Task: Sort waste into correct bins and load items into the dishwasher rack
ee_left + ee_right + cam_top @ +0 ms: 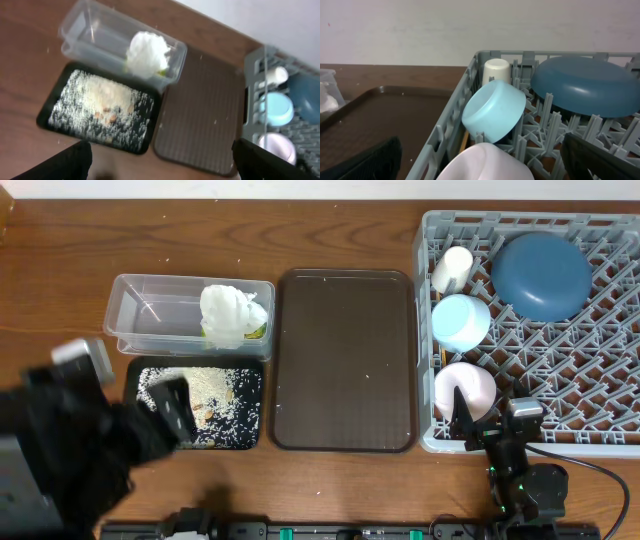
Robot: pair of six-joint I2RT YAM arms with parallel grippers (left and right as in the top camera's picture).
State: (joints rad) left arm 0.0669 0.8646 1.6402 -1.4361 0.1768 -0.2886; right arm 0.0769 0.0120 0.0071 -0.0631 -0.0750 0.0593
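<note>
The grey rack [600, 380] at right holds the dark-blue plate [541, 275], cream cup [452, 268], light-blue dish [461, 320] and pinkish bowl [466, 390]. A thin wooden stick [464, 141] lies by the rack wall. The clear tub [140, 320] holds white napkins [232, 312] and a yellow-green wrapper [256, 332]. The black tray [252, 380] holds rice grains [215, 395]. My left gripper [172, 415] is open and empty, above the black tray's left part. My right gripper [480, 162] is open at the rack's near edge, fingers either side of the pinkish bowl [485, 162]. No silvery scrap is in view.
The brown serving tray [345, 360] lies between the bins and the rack, with a few stray grains on it. The left arm blurs over the table's front left corner. A cable [600, 465] trails from the right arm along the front edge.
</note>
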